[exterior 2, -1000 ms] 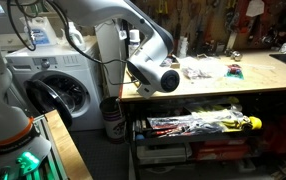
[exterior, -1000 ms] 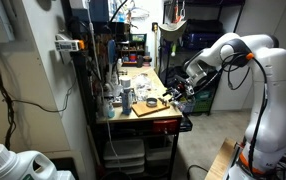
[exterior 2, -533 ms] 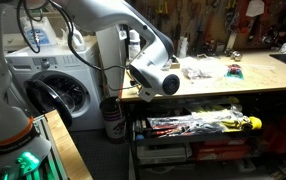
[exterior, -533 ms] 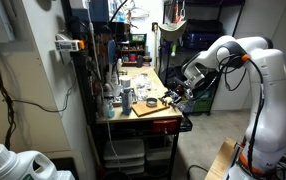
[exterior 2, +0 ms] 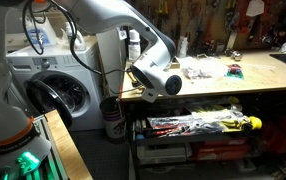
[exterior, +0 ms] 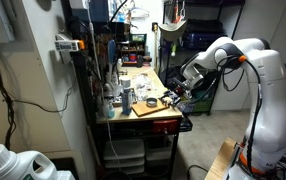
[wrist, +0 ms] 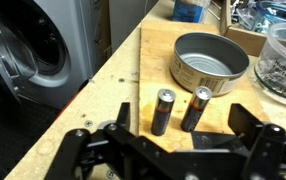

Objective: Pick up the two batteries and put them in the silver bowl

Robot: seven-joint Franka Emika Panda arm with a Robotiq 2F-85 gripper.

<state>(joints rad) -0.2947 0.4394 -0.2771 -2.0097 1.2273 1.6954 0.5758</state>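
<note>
In the wrist view two dark batteries with silver caps stand side by side on the wooden board, one on the left (wrist: 162, 110) and one on the right (wrist: 196, 108). The round silver bowl (wrist: 210, 62) stands empty just beyond them. My gripper (wrist: 180, 135) is open, its black fingers spread to either side of the batteries and just short of them, holding nothing. In an exterior view the gripper (exterior: 178, 96) hangs over the bench's near end; in an exterior view the wrist (exterior 2: 158, 82) hides the batteries.
A clear glass jar (wrist: 283, 62) of small parts stands right of the bowl. A blue bottle (wrist: 190, 10) sits at the board's far end. A washing machine (exterior 2: 58, 95) stands past the bench's left edge (wrist: 93, 85). Tools clutter the bench top (exterior 2: 213, 70).
The arm has moved slightly down toward the batteries. The gripper stays open.
</note>
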